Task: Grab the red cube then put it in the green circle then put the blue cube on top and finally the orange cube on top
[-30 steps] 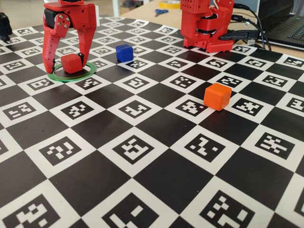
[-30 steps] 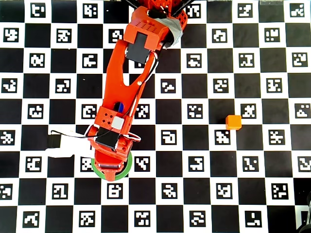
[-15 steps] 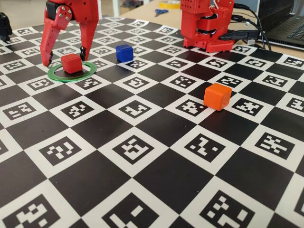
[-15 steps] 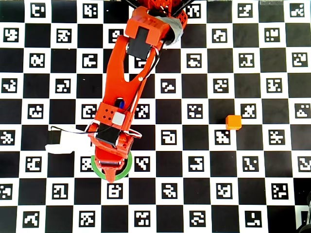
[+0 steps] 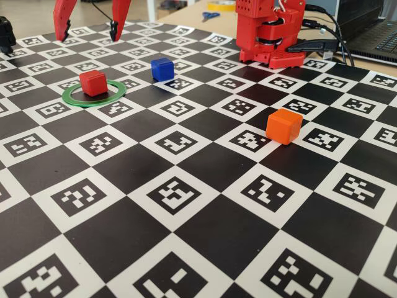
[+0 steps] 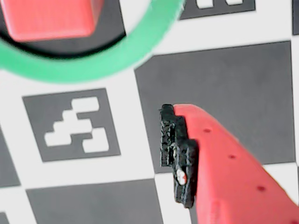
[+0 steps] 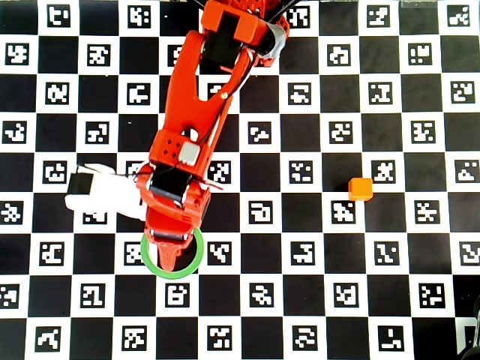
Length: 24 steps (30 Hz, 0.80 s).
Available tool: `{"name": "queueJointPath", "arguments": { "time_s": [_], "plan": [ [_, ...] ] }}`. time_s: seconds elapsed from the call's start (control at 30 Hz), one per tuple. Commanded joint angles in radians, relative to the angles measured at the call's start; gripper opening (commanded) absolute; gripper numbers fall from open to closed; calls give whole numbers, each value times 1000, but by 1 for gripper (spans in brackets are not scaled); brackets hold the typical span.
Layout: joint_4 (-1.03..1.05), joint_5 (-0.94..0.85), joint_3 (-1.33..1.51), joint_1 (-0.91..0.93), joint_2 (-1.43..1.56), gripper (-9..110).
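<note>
**Above the ring: gripper lifted, spread, empty**

Above the green circle [image 5: 93, 94], the gripper [image 5: 89, 26] hangs clear of the board, two red fingers spread wide with nothing between them. Fixed view shows only the finger tips, at the top edge, one left and one right of the red cube [image 5: 93, 82], well above it. Red cube sits on the board inside the green circle, toward its back-left part, not touched by anything.

Wrist view: one red finger with black pad [image 6: 177, 154] enters from bottom right; red cube [image 6: 49, 18] and an arc of the green circle [image 6: 100, 63] at top left, apart from the pad.

Overhead view: arm [image 7: 196, 105] stretches from the top-centre base down and left, gripper end [image 7: 171, 259] over the green circle [image 7: 196, 256], hiding the red cube. White wrist-camera housing [image 7: 101, 196] sticks out left of the arm.

Blue cube [image 5: 162, 69] is on the board just right of and behind the circle in the fixed view, hidden under the arm from overhead. Orange cube [image 5: 284, 126] lies well apart to the right, also seen overhead [image 7: 361, 189]. Checkered marker board [image 5: 186, 205] under everything; red arm base [image 5: 268, 34] at the back.
</note>
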Motion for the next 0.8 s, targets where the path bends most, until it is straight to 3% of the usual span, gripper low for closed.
{"name": "queueJointPath", "arguments": {
  "time_s": [0.0, 0.3, 0.77],
  "plan": [
    [58, 44, -51, 11, 190, 43],
    [173, 124, -28, 41, 347, 43],
    [187, 38, 319, 112, 563, 43]
  ]
}}
